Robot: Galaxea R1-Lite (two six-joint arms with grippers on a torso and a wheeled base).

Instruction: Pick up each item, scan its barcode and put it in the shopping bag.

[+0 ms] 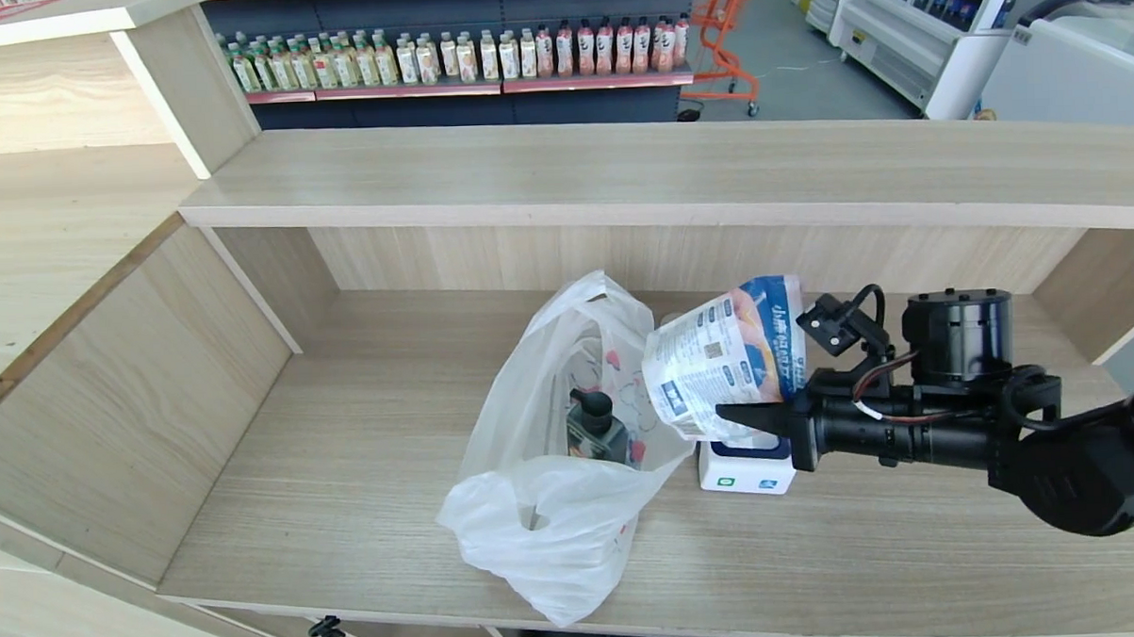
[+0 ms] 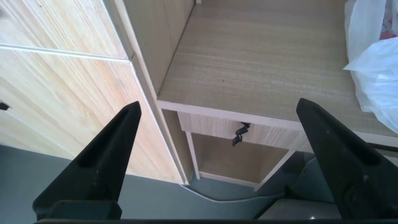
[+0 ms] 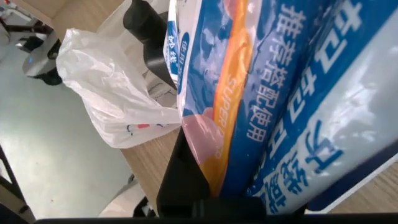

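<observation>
Fingers [image 1: 742, 412] of the right tool [image 1: 754, 402] are clamped on a soft blue, white and orange printed plastic pack [image 1: 729, 355]. The pack is held tilted in the air just above a small white box-shaped scanner [image 1: 747, 472], which stands on the pale wood-grain table [image 1: 345, 430]. Just beside the scanner, on its left, a thin white plastic shopping bag [image 1: 536, 508] sits open on the table, its rim close to the pack's lower end. A dark pump bottle [image 1: 594, 426] stands upright inside the bag. The left tool [image 2: 219, 106] hangs before the table's front edge, its fingers spread wide.
</observation>
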